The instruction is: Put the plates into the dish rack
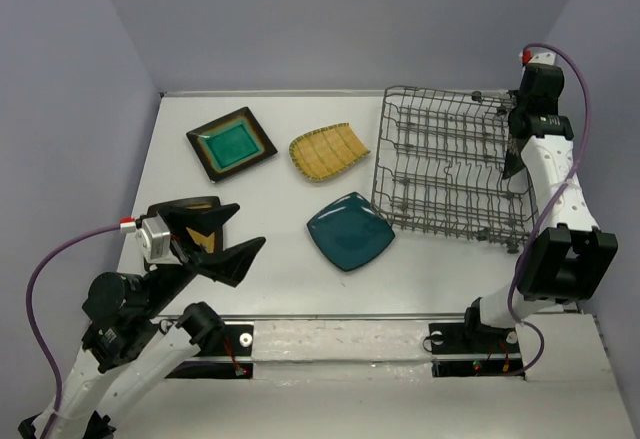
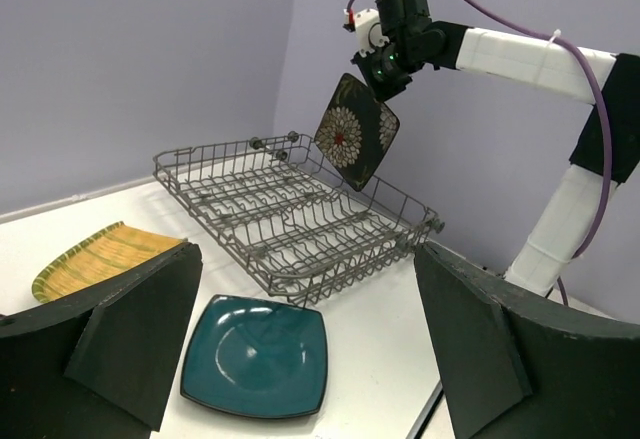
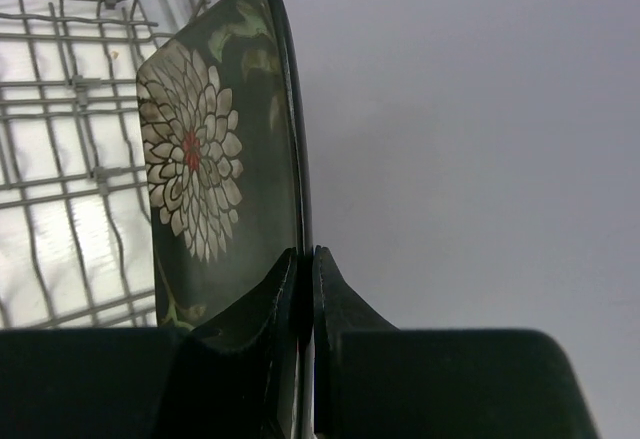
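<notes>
- Black floral plate (image 3: 200,159): my right gripper (image 3: 305,269) has it by the rim, fingers pinched tight on either face of the edge.
- Plate hangs in the air on edge, near upright and somewhat tilted, one corner lowest. It touches nothing else that I can see.
- Flowered face looks left, across the dish rack (image 1: 379,154), toward my left arm. Plain back looks at the right wall.
- Position: over the rack's right rim, toward its far corner. The rack's bed of tines lies below the plate and to my left.
- Judgement: this relation decides the coming move. The plate needs to go inward to the left and then down, its thin edge leading into a gap between tines. Whether its plane already lines up with the tine rows I cannot tell from here.
- Right arm is plainly the nearer one to the rack.
- Left gripper (image 1: 248,226): fingers spread wide, holding nothing, high at the near left of the table, over a mustard-centred plate (image 1: 204,239) mostly hidden beneath it.
- Flat on the table, left of the rack: plain teal plate (image 1: 350,230), yellow ribbed plate (image 1: 328,151), teal-centred plate (image 1: 231,144).
- No plate stands in the rack.
</notes>
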{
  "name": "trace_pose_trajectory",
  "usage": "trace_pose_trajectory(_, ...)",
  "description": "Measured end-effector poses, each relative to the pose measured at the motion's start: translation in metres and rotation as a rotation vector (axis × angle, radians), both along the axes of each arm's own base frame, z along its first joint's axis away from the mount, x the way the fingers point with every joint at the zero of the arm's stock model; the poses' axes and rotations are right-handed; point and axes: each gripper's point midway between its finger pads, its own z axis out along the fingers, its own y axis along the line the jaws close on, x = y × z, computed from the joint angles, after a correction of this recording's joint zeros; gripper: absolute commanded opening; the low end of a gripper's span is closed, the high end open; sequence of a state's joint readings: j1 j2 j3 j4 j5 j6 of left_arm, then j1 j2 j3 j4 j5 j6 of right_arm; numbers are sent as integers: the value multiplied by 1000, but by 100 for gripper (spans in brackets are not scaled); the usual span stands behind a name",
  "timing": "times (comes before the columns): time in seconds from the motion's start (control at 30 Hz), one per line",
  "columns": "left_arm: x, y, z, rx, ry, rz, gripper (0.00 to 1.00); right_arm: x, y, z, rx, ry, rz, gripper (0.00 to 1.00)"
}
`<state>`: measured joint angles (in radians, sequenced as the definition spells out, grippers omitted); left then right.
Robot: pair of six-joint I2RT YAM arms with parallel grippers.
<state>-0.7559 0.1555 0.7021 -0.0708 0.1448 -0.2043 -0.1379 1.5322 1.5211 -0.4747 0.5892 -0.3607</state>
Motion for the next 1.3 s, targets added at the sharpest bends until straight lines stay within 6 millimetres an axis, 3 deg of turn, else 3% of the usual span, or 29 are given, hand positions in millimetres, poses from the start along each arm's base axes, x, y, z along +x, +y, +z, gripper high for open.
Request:
trace_pose_trajectory(0.17, -1, -1, -1, 4, 0, -4, 99, 11, -4, -5, -30, 16, 9, 7)
trace_pose_trajectory(0.4, 1, 0, -2, 8, 5, 1, 99, 25, -5, -33, -26, 69, 24, 7)
trace_pose_trajectory(0.57, 2, -2, -3, 13, 11, 3, 99, 23, -2, -55, -8, 115, 41, 7)
trace_pose_trajectory(1.03, 4, -1, -4, 14, 16, 11, 99, 20, 4, -80, 28, 146, 59, 7)
trace_pose_trajectory(1.1, 5, -1, -4, 14, 17, 13, 99, 21, 4, -80, 30, 144, 59, 16)
trace_pose_trajectory(1.13, 5, -1, -4, 14, 17, 13, 99, 21, 4, -81, 31, 143, 57, 22)
trace_pose_trajectory(1.17, 5, -1, -4, 13, 17, 14, 99, 22, 4, -81, 32, 141, 55, 37)
trace_pose_trajectory(1.3, 6, 0, -4, 12, 19, 20, 99, 26, 1, -80, 33, 110, 27, 60)
